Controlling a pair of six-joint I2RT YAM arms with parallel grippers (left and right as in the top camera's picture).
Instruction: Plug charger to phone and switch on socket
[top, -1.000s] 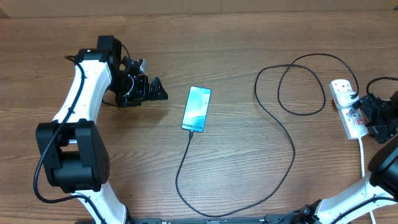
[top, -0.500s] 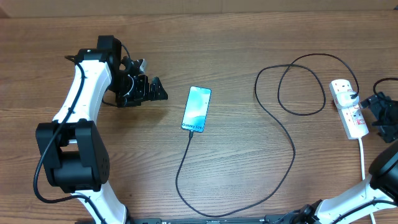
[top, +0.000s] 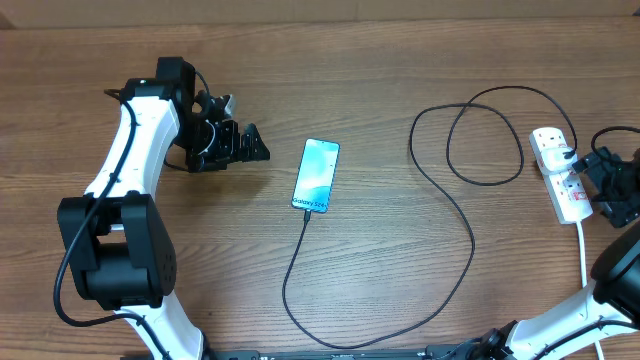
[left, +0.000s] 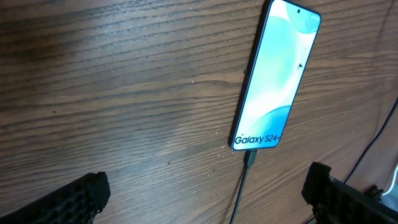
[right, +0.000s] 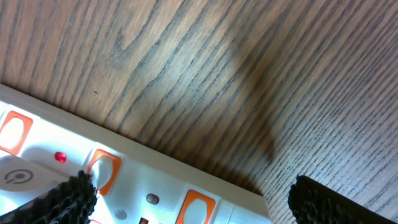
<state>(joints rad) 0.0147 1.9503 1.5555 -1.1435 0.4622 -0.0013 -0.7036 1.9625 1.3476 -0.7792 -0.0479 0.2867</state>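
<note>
Nearest the front edge of the bench (top: 230, 300), the black cable (top: 286, 282) lay in a slack loop and ran up to the phone (top: 316, 176), which rested flat mid-bench, screen up. In the left wrist view the cable's connector (left: 250, 157) sat against the phone's bottom edge and looked plugged in, though how deeply was hard to tell. Level with the phone at the right edge, the right gripper (top: 597, 183), jaws wide and holding nothing, hovered just beside the power strip (top: 570, 200), with the orange-edged switches (right: 99, 169) under its camera. Switching on therefore looked to be the step in hand. It would go best with one fingertip set squarely over the switch of the outlet carrying the plug and pressed straight down, so the strip did not slide and drag the cable from the phone; narrowing the jaws first would spare the neighbouring switches. Farther back on the left, the left gripper (top: 256, 143) hung open and empty, well apart from the phone.
</note>
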